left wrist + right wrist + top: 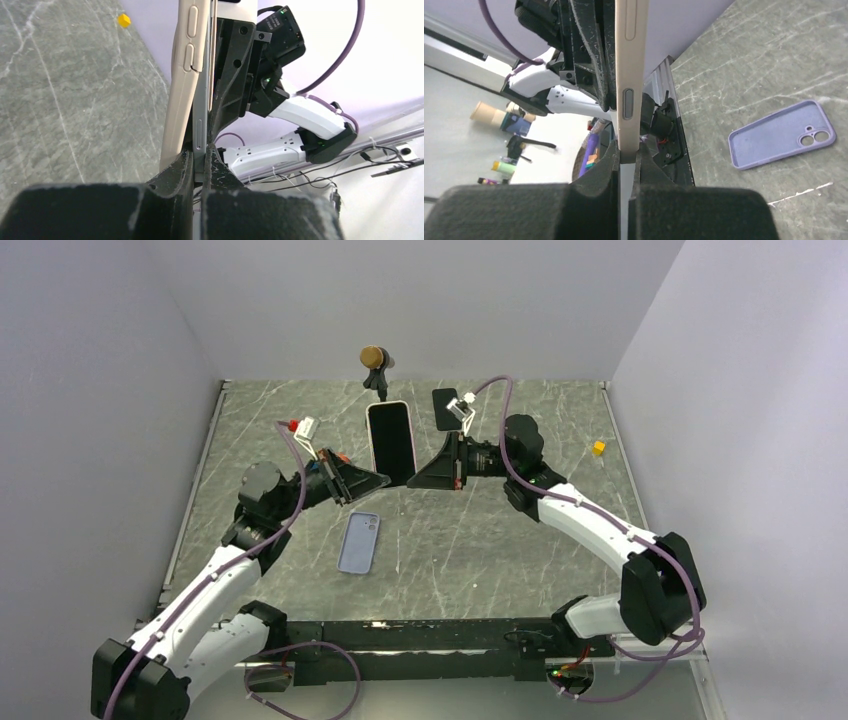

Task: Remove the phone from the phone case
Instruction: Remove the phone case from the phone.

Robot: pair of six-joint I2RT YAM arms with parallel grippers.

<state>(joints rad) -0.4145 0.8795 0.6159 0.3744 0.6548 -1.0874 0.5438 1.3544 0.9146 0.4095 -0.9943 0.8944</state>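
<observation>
A phone [390, 438] in a beige case is held upright above the table between both grippers. My left gripper [381, 479] grips its lower left edge and my right gripper [413, 480] grips its lower right edge. In the left wrist view my left gripper [200, 167] is shut on the phone's silver edge [201, 125]. There the beige case [182, 85] is peeled away outside the left finger. In the right wrist view my right gripper [628, 157] is shut on the beige case edge [630, 75].
An empty lavender case [359, 542] lies flat on the table below the held phone, and it shows in the right wrist view [781, 135]. A black phone [445, 408] lies at the back. A brown-topped stand [375, 362] is at the back centre. A yellow cube [598, 448] sits right.
</observation>
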